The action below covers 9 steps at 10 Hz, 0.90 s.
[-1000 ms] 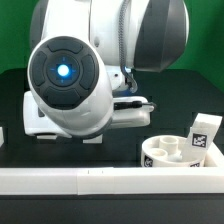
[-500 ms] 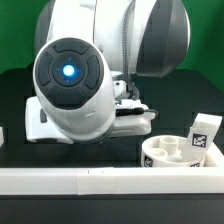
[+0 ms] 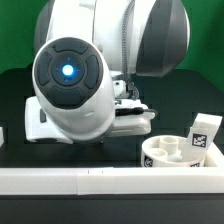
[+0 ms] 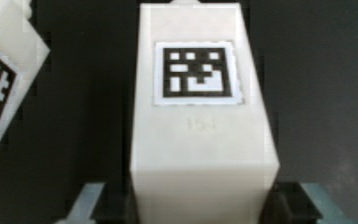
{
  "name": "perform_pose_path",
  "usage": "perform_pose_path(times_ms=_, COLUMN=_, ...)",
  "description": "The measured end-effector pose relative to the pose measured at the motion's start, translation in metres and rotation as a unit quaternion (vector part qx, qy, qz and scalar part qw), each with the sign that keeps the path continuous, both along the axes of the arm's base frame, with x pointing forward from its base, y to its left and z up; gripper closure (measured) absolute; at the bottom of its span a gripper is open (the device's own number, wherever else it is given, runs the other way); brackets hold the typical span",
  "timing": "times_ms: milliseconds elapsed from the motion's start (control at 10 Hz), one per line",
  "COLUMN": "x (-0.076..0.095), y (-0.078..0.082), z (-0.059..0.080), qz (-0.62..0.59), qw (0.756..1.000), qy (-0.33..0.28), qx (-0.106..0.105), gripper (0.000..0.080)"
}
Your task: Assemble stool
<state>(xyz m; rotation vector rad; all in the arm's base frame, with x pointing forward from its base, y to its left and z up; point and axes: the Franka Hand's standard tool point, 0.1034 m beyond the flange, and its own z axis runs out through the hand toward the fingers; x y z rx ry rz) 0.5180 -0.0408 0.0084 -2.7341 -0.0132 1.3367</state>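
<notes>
In the wrist view a white stool leg with a black-and-white tag lies lengthwise on the black table between my fingers. My gripper is closed on the leg; its fingers stand on either side of the leg's near end. A second tagged leg lies beside it. In the exterior view the round seat disc with sockets sits at the exterior view's right, and a third leg stands tilted in it. The arm's body hides my gripper there.
A long white rail runs along the front of the table. The arm's large white body fills the middle of the exterior view. A small white part shows at the exterior view's left edge.
The arm's body shifted slightly to the exterior view's right between one second ago and half a second ago, then held still. The seat disc and tilted leg have not moved.
</notes>
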Motion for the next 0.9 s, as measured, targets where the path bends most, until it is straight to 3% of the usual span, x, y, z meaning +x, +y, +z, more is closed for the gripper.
perform_pose_path(times_ms=200, x=0.005, y=0.008, z=0.031, qz=0.004, qw=1.000, qy=0.022, qx=0.013, gripper=0.0469)
perform_pose_path(times_ms=500, x=0.014, y=0.040, z=0.075, qz=-0.017, qw=0.999, qy=0.028, qx=0.002, gripper=0.0469)
perform_pose_path(times_ms=600, x=0.020, y=0.043, z=0.082, qz=-0.019, qw=1.000, qy=0.020, qx=-0.001, gripper=0.0469)
perform_pose_path(times_ms=800, x=0.024, y=0.041, z=0.077, qz=-0.019, qw=1.000, qy=0.000, qx=-0.001, gripper=0.0469)
perform_pose_path(times_ms=900, x=0.034, y=0.041, z=0.073, qz=-0.019, qw=0.999, qy=-0.029, qx=-0.003, gripper=0.0469)
